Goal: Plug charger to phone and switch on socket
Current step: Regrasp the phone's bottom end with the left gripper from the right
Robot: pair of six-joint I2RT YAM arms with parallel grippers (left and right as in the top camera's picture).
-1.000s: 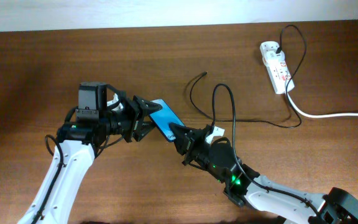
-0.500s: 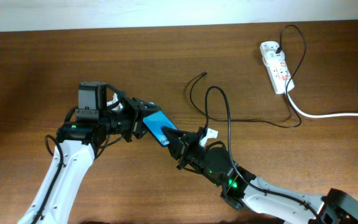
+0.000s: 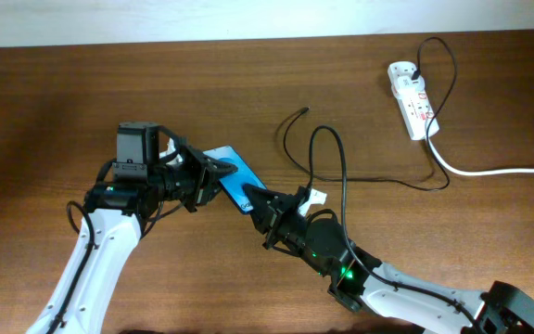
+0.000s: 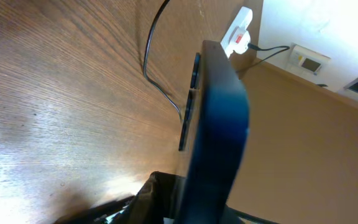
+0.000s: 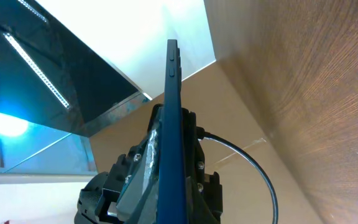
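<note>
The phone (image 3: 233,171) is a slim slab with a bright blue screen and dark edges, held tilted between the two grippers just left of frame centre; both wrist views show it edge-on as a thin dark blade with side buttons. The left gripper (image 3: 213,174) is closing on its upper-left end; the right gripper (image 3: 254,199) is clamped on its lower-right end. The charger (image 3: 285,139) is a thin black cable lying loose on the table (image 3: 54,93) right of the phone, its small plug end free above centre, apart from the phone. Its other end runs to the socket (image 3: 413,100), a white strip with red marks at upper right; a thick white cord (image 3: 489,172) leaves the socket toward the right edge.
</note>
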